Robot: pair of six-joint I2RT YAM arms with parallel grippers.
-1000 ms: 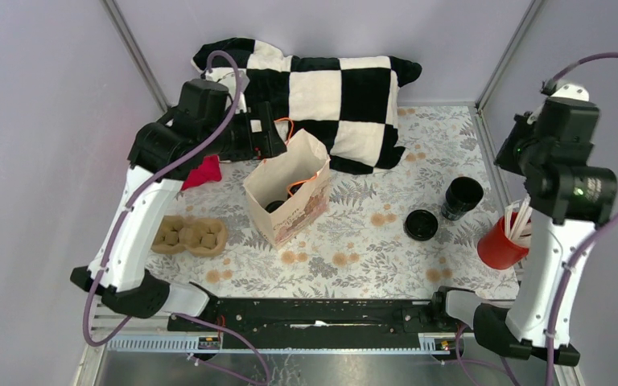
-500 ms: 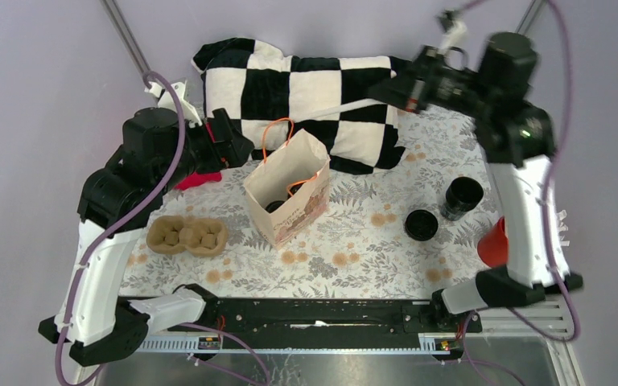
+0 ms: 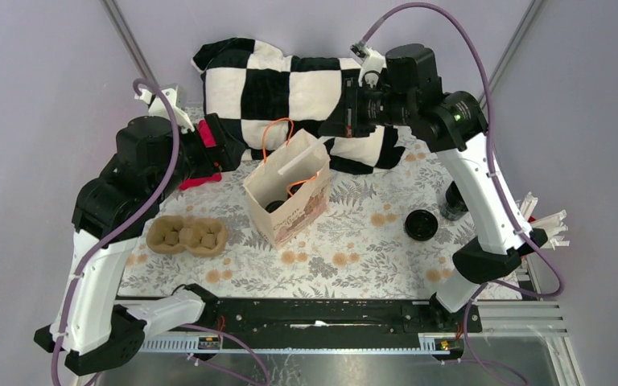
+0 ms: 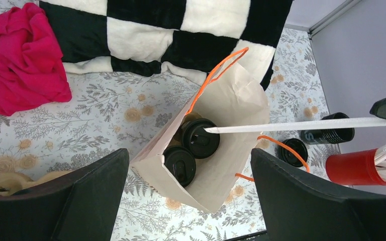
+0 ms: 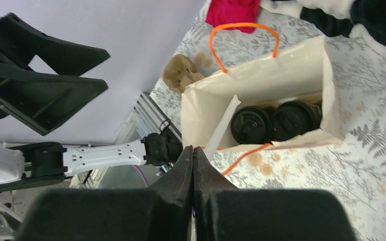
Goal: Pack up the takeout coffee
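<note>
Right gripper (image 5: 192, 150): fingers pressed together, pinching one end of a white straw (image 5: 221, 128). Arm reaches in from the right, over the far part of the table (image 3: 354, 257). Straw lies nearly level and points left, across the open mouth of the paper bag (image 4: 231, 100). From the left wrist view its free tip sits over a cup lid; contact cannot be told.

Left gripper (image 3: 233, 149): fingers spread wide, nothing between them. Hangs just left of and beyond the bag, above the table, looking down into it.

Takeout coffee cups (image 4: 201, 138): both upright inside the bag, side by side and touching, black sip lids on. Bag stands upright at table centre, one orange handle up, the other flopped outward.

Other items:
- pulp carrier (image 3: 187, 235), left of the bag, near side
- red cloth (image 4: 20, 55), far left, against the checkered blanket (image 3: 314, 88) along the far edge
- open black cup (image 4: 329, 134), right side, with loose black lid (image 3: 421, 224) just left of it
- red cup (image 4: 354, 168) of white straws, far right, near side of the open cup
</note>
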